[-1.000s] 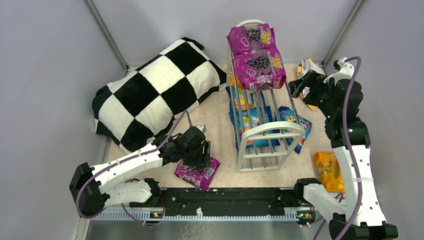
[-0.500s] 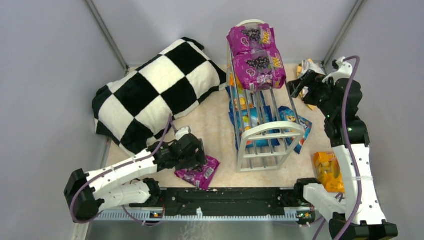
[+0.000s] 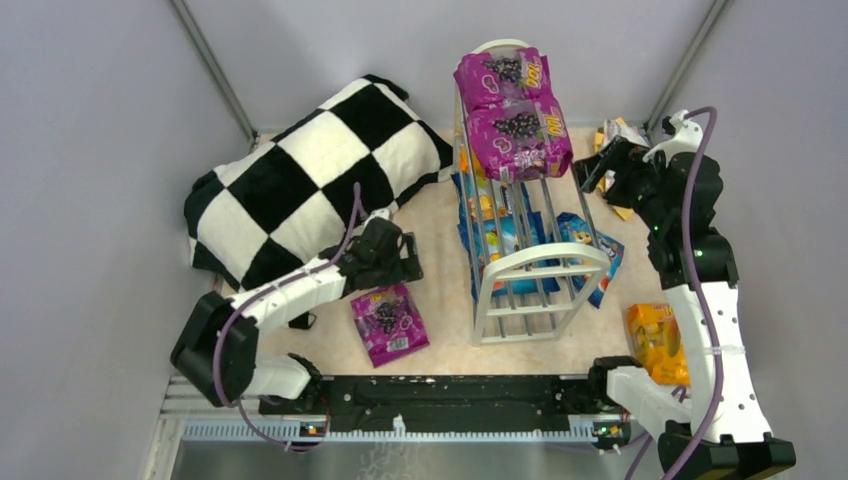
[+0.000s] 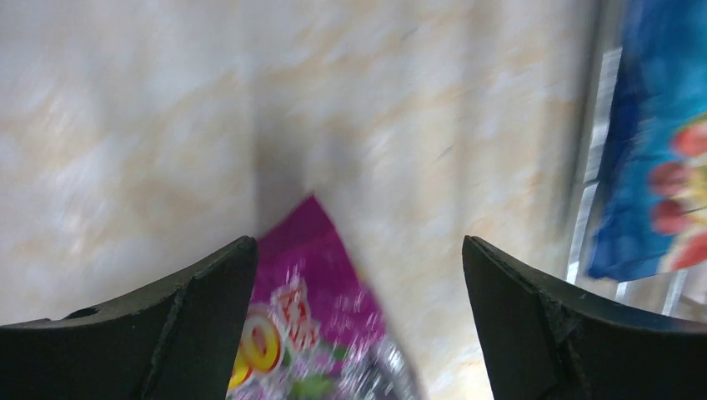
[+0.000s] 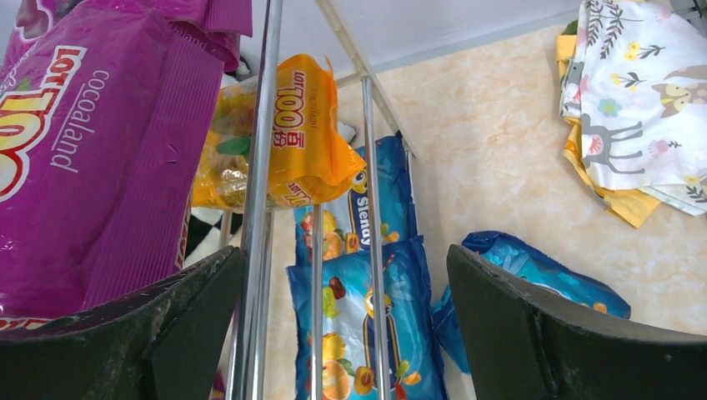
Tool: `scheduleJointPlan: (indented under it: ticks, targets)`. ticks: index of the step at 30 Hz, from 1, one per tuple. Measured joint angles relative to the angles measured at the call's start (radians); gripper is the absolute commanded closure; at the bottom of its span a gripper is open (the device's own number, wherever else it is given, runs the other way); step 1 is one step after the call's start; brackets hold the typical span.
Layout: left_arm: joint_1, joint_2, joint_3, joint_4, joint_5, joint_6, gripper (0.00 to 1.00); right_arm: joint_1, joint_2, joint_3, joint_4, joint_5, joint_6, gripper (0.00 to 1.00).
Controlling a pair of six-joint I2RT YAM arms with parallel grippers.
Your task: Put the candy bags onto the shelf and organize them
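Note:
A purple candy bag (image 3: 388,322) lies flat on the table near the front; its top corner shows blurred in the left wrist view (image 4: 321,333). My left gripper (image 3: 395,266) is open and empty just beyond the bag's far end, with its jaws wide apart (image 4: 357,250). The white wire shelf (image 3: 528,262) carries two purple bags (image 3: 512,105) on its top tier. My right gripper (image 3: 598,168) is open and empty beside the shelf's far right end (image 5: 343,254), looking through the rods (image 5: 268,167) at an orange bag (image 5: 296,137) and blue bags (image 5: 367,333).
A black-and-white checked pillow (image 3: 310,180) fills the back left. A blue bag (image 3: 585,250) leans at the shelf's right side, also in the right wrist view (image 5: 534,275). An orange bag (image 3: 655,340) lies front right. A patterned cloth (image 3: 617,133) lies in the back right corner (image 5: 642,108).
My left gripper has moved off the purple bag and swung back toward the pillow. The bag now lies flat, turned lengthwise and a little farther from the front edge. The right arm barely moved.

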Motion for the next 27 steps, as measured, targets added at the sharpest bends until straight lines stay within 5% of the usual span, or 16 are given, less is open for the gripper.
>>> scheduleJointPlan:
  ticks: [6, 10, 17, 27]
  targets:
    - [0.011, 0.209, 0.251, 0.129, 0.182, 0.212, 0.02, 0.0, 0.0, 0.0, -0.001, 0.0, -0.001, 0.08]
    - [0.011, 0.192, 0.288, 0.167, 0.226, 0.272, 0.02, 0.0, -0.001, 0.001, -0.003, 0.005, -0.002, 0.08]
    - [0.011, -0.018, 0.212, -0.022, 0.117, 0.182, 0.02, 0.0, -0.003, -0.001, -0.002, 0.006, -0.001, 0.08]
    - [0.021, -0.411, -0.114, -0.243, -0.116, -0.054, 0.02, 0.0, -0.002, -0.008, 0.014, -0.013, 0.003, 0.08]
